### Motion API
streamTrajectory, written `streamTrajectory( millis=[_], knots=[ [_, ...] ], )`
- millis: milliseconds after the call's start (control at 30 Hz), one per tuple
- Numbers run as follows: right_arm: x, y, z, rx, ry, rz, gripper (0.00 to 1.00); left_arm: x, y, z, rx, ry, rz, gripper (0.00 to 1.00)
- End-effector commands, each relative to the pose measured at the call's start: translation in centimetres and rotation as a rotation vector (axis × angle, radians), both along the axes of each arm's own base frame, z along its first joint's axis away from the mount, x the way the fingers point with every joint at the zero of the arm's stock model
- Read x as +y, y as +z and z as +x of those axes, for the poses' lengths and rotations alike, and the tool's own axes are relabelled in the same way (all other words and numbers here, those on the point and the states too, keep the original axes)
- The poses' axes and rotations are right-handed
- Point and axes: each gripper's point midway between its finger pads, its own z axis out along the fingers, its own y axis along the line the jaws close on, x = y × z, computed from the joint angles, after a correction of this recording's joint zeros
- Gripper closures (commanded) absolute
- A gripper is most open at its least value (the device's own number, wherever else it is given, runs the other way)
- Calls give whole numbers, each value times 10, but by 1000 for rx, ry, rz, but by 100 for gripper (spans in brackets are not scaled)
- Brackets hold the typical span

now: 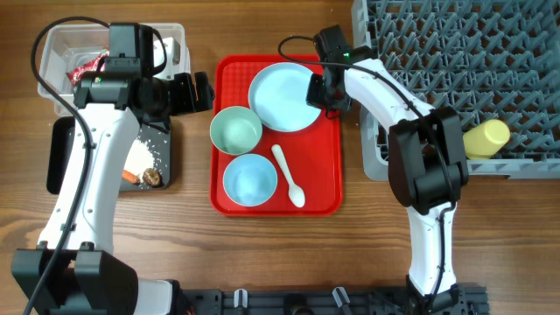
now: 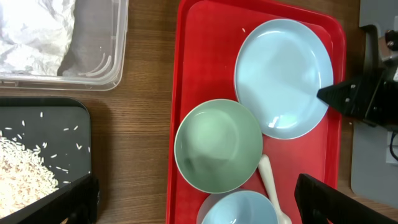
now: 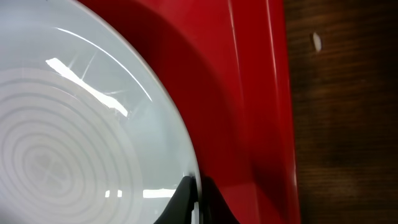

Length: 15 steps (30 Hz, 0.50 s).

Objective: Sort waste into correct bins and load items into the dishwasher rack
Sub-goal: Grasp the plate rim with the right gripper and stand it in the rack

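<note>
Right gripper (image 1: 320, 87): clenched on the right rim of the round light-blue plate (image 1: 280, 96); in the wrist view a thin pale strip of rim showed between its 2 dark fingertips (image 3: 180, 202).
Plate: it lay flat on the red tray (image 1: 332, 162), reaching from the right gripper toward the left one.
Left gripper (image 1: 203, 92): released, jaws wide apart, holding nothing, at the tray's left edge.
Pale-green small bowl (image 1: 235, 129): on the tray, just in front of the left gripper.
Light-blue bowl (image 1: 249, 179) and white plastic spoon (image 1: 289, 178): side by side on the tray, closer to the robot's base than both grippers.
Small yellow cup (image 1: 486, 137): on its side in the dishwasher rack (image 1: 455, 52), well apart from the right gripper.
Clear tub (image 1: 61, 44): behind the left gripper, with the napkin (image 2: 31, 31) and the red wrapper (image 1: 87, 63) inside.
Black tray (image 1: 57, 157): beside the left arm, holding rice (image 1: 144, 153), the orange piece (image 1: 129, 176) and the brown lump (image 1: 152, 178).
</note>
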Motion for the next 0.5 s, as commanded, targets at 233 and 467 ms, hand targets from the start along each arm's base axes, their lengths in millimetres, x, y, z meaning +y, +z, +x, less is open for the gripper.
streamTrajectory(
  millis=[233, 467],
  knots=[
    [-30, 127, 57, -301, 18, -8, 95, 2, 4, 3, -17, -4, 13, 0],
    [-107, 259, 52, -589, -128, -229, 96, 2, 4, 3, -16, -4, 13, 0]
  ],
)
